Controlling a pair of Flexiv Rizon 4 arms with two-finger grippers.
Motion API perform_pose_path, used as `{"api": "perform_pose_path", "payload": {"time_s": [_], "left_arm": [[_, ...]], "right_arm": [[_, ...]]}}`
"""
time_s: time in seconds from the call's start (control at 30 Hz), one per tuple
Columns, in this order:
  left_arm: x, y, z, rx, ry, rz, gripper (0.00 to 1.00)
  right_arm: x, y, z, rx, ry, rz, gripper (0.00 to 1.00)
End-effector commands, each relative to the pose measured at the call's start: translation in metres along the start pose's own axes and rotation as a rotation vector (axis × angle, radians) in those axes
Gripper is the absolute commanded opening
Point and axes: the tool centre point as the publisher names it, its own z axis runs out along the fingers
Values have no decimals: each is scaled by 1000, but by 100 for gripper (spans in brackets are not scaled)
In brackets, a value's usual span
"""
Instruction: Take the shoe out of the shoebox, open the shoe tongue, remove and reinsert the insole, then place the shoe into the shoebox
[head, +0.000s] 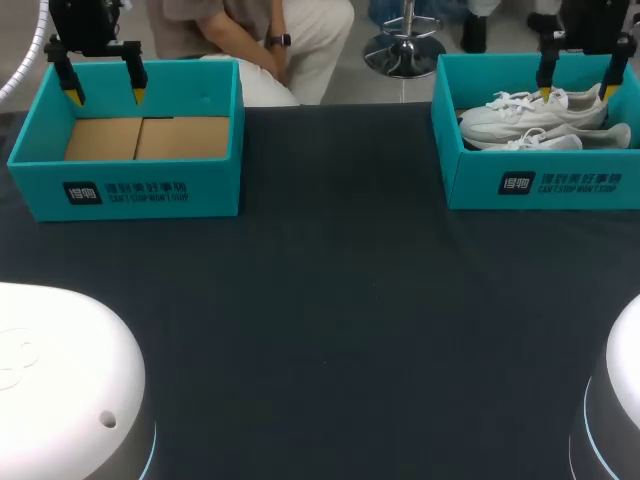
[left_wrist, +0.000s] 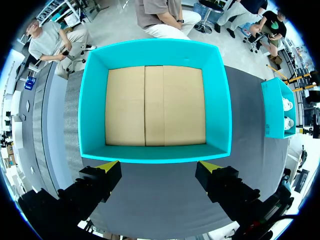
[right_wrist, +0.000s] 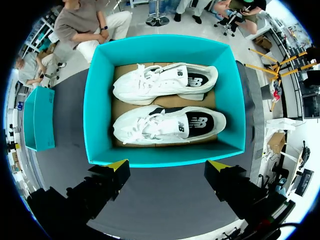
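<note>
**Two boxes, two shoes, both grippers holding nothing**

Head view: two teal boxes stand on the dark table (head: 330, 300). The left box (head: 130, 185), upper left, shows its cardboard floor. The right box (head: 540, 185), upper right, holds two white shoes (head: 520, 108) side by side. The left gripper (head: 105, 97) hangs wide open over the left box, and the right gripper (head: 577, 92) hangs wide open over the shoes.

Left wrist view: the fingers are spread with nothing between them, and the left box is ahead.

Right wrist view: the fingers are spread the same way, and both shoes lie in the box ahead.

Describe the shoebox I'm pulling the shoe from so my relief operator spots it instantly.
On the dark table, look under the right gripper: the teal shoebox there. It holds two white shoes; the left box shows only bare cardboard.
</note>
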Motion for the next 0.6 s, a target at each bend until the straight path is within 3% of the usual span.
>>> {"api": "perform_pose_path", "payload": {"time_s": [0.03, 0.17, 0.33, 0.37, 0.6], "left_arm": [[0, 0, 0, -1, -1, -1, 100], [0, 0, 0, -1, -1, -1, 100], [0, 0, 0, -1, -1, -1, 100], [0, 0, 0, -1, -1, -1, 100], [0, 0, 0, -1, -1, -1, 100]], "right_arm": [[-26, -2, 15, 6, 3, 22, 100], [-46, 0, 26, 34, -51, 34, 100], [-63, 1, 31, -9, -71, 46, 100], [-67, 1, 32, 17, -101, 45, 100], [-67, 1, 32, 17, -101, 45, 100]]}}
